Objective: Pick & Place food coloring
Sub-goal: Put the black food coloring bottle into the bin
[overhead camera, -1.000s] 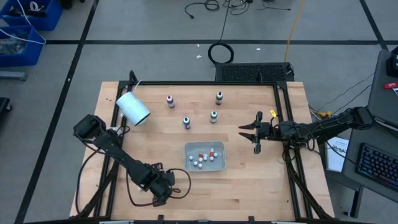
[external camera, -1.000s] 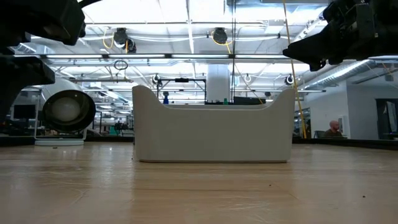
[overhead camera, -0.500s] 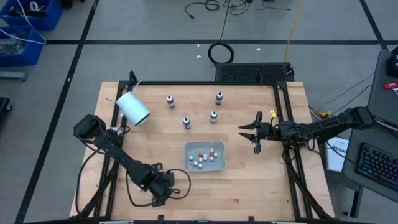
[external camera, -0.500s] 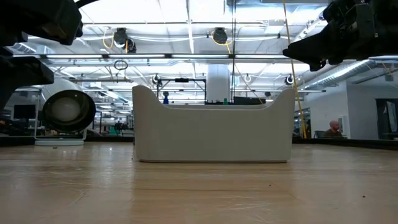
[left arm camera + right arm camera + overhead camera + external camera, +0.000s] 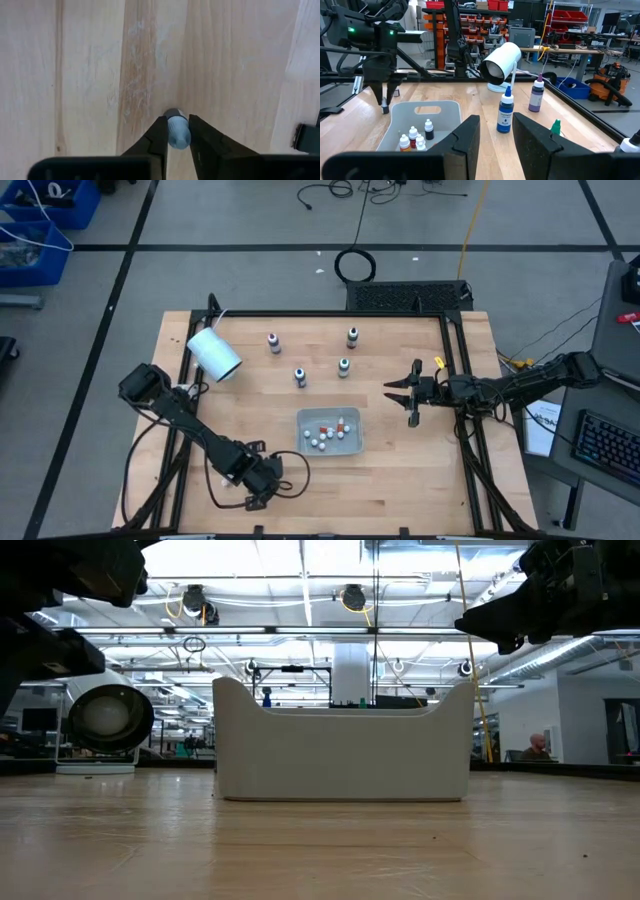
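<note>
Gripping a small pale-capped bottle (image 5: 177, 134) low near the worktop's (image 5: 400, 480) front edge, the left gripper (image 5: 176, 131) has its jaws shut on the cap alone; it could slip or tip when lifted. Four food coloring bottles (image 5: 299, 376) stand beyond the bin (image 5: 352, 442). The right gripper (image 5: 398, 394) hovers level, jaws partly open, empty.
</note>
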### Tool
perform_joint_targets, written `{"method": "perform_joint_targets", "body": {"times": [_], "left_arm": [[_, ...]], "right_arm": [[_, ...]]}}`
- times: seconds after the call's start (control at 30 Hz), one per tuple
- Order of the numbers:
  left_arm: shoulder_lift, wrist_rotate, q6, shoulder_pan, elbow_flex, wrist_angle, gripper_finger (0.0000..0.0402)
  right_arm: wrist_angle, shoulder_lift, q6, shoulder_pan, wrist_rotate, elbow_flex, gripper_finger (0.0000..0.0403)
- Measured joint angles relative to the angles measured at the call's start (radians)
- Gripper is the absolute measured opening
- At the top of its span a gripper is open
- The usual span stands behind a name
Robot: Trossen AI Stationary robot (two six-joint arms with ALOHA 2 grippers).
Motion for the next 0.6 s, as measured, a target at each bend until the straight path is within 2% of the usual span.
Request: {"method": "perform_joint_targets", "body": {"times": [0.23, 0.37, 0.47, 0.6], "left_arm": [[0.001, 0.004, 0.093, 0.015, 0.01, -0.004, 0.0056], [0.002, 0.003, 0.2, 0.047, 0.062, -0.025, 0.0056], [0.002, -0.002, 0.297, 0.078, 0.131, -0.108, 0.0056], [0.002, -0.068, 0.442, 0.124, 0.263, -0.276, 0.0056]], "right_arm": [[0.0, 0.0, 0.0, 0.0, 0.0, 0.0, 0.0105], [0.0, 0.0, 0.0, 0.0, 0.0, 0.0, 0.0105], [0.0, 0.0, 0.0, 0.0, 0.0, 0.0, 0.0105], [0.0, 0.0, 0.0, 0.0, 0.0, 0.0, 0.0105]]}}
